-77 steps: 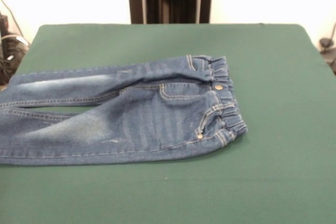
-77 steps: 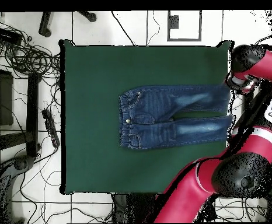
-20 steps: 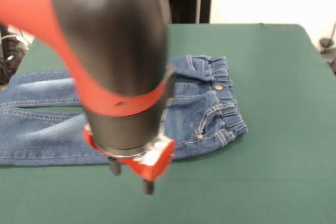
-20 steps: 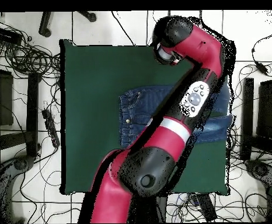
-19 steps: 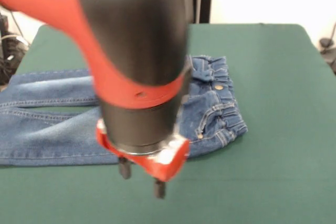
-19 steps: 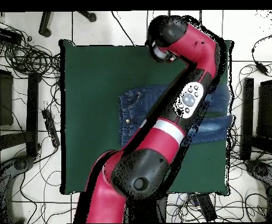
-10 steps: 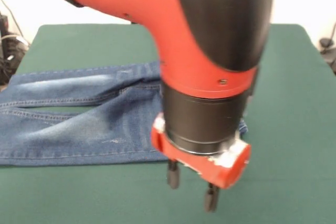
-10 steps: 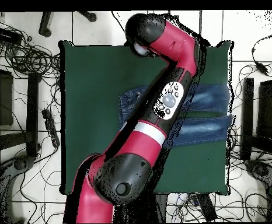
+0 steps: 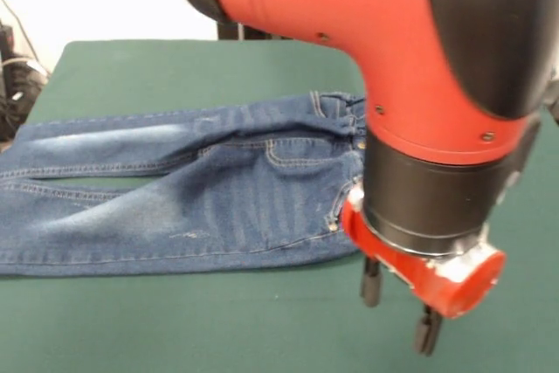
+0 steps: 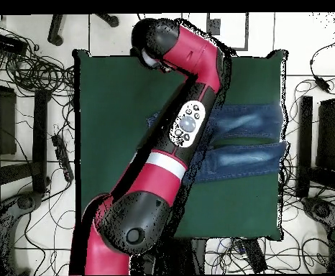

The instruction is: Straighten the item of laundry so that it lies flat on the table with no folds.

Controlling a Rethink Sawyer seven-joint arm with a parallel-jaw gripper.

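Note:
The item of laundry [image 9: 175, 198], a small pair of blue jeans, lies spread on the green table [image 9: 175, 67] with its legs running off to the left. My arm hides most of its waistband end at the right. My gripper [image 9: 398, 307] hangs open well above the table, in front of the waistband, with nothing between its fingers [image 9: 370, 281]. From overhead, the arm crosses the item of laundry [image 10: 246, 154] and the table [image 10: 109, 158], and its wrist covers the gripper.
Tangled cables [image 10: 26, 72] lie on the floor beside the table, and more cables [image 9: 13, 85] show at the left edge. A dark stand [image 10: 318, 144] sits off the table's other side. The jeans' leg ends reach the table's edge.
My arm has swung rightwards in the front view, from over the jeans' seat to the waistband end, and now covers most of the waistband. The jeans have not moved.

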